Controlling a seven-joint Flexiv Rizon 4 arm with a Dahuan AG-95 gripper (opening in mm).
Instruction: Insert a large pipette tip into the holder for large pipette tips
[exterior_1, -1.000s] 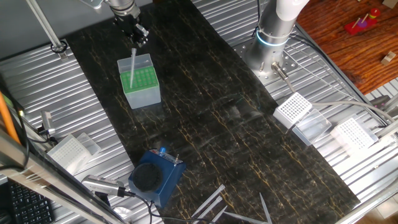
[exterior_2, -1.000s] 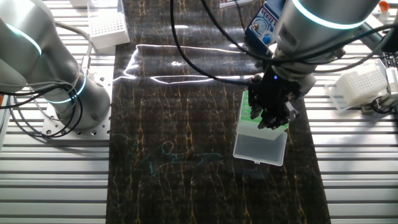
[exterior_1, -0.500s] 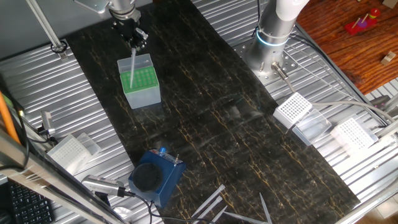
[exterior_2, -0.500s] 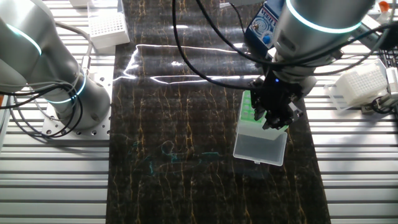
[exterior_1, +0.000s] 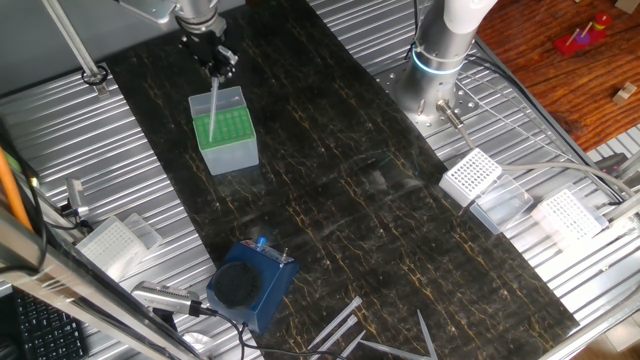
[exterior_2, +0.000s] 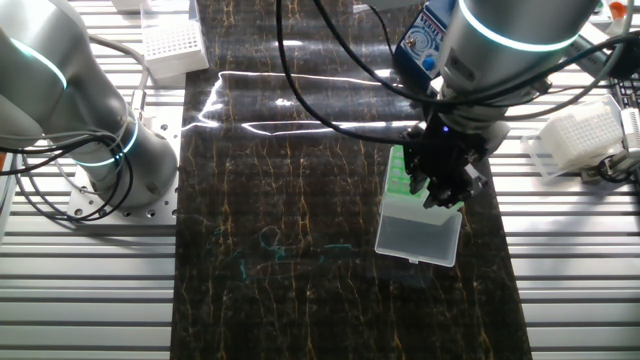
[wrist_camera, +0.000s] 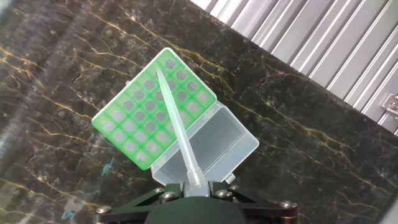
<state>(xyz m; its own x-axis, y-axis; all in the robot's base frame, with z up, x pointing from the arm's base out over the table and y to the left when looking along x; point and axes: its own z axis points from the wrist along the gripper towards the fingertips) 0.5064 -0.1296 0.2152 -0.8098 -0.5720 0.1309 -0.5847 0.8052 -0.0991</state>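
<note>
- One fixed view: my black two-finger claw (exterior_1: 216, 66) hangs over the far end of the dark marbled surface (exterior_1: 340, 190), pinched on the wide end of the long, translucent whitish plastic cone of the large pipette tip (exterior_1: 214, 103).
- The tip slants down from my claw, and its thin end lies over the bright green grid of the translucent pale grey-blue plastic holder box (exterior_1: 227, 135); whether the point has entered a hole I cannot tell from here.
- The holder stands near the far left edge of the surface, with its clear lid open toward my claw.
- A dark blue block with a round black top (exterior_1: 247, 283) sits at the near left edge, loose grey tips (exterior_1: 345, 325) lie at the near edge, and white perforated racks (exterior_1: 472, 174) rest on the ribbed metal beyond the right edge.
- The other fixed view: my claw (exterior_2: 441, 185) covers part of the holder (exterior_2: 420, 235), with only a strip of green grid showing beside it; the tip is hidden.
- Hand view: my claw (wrist_camera: 198, 186) grips the tip (wrist_camera: 176, 133) at its broad end, at the bottom of the picture.
- The point lies over a hole in the grid's upper rows, near the corner of the holder (wrist_camera: 149, 112) farthest from me.
- The open clear lid (wrist_camera: 214, 148) lies beneath the tip's thicker part.
</note>
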